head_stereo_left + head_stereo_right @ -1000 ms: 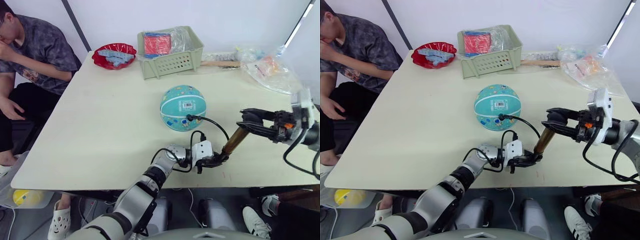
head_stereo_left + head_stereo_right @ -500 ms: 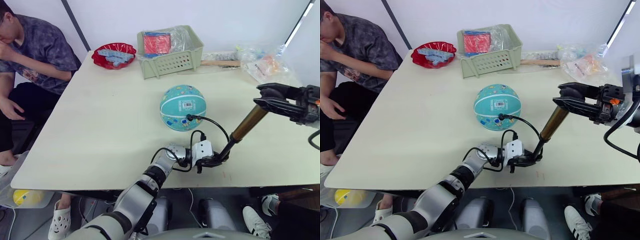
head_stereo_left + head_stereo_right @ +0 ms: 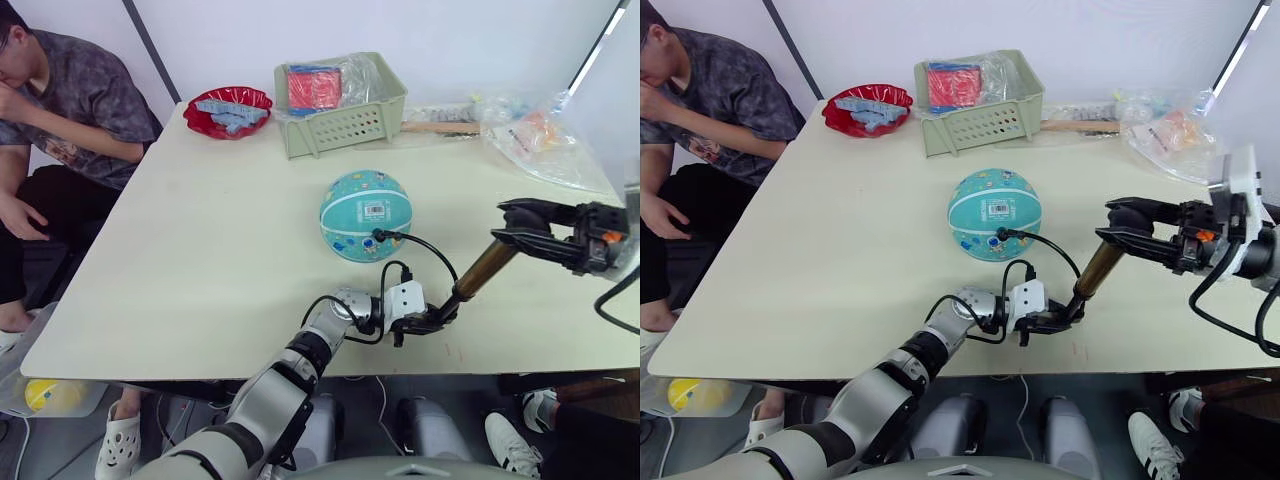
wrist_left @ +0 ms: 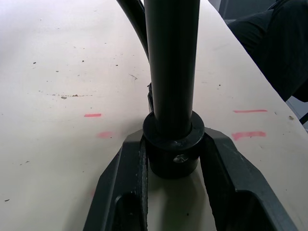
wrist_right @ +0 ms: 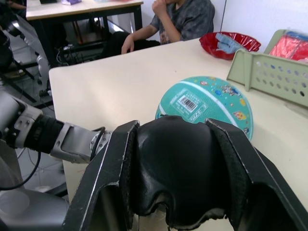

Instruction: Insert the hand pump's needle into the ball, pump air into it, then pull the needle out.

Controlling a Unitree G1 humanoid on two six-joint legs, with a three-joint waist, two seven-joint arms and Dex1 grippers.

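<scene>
Ball (image 3: 366,216): white barcode label, unreadable; left gripper (image 3: 432,321) clamps hand pump (image 3: 470,283) base, right gripper (image 3: 522,231) handle.

Ball (image 3: 365,215): teal, white-seamed, barcode label up, resting mid-tabletop. Hand pump (image 3: 483,271): gold cylinder leaning toward 2 o'clock, at the ball's 4 o'clock. Needle (image 3: 378,236): black fitting sitting against the ball's near side.

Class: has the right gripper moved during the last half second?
Yes. The right gripper, holding the pump handle, has dropped back down, away from the bags.
</scene>
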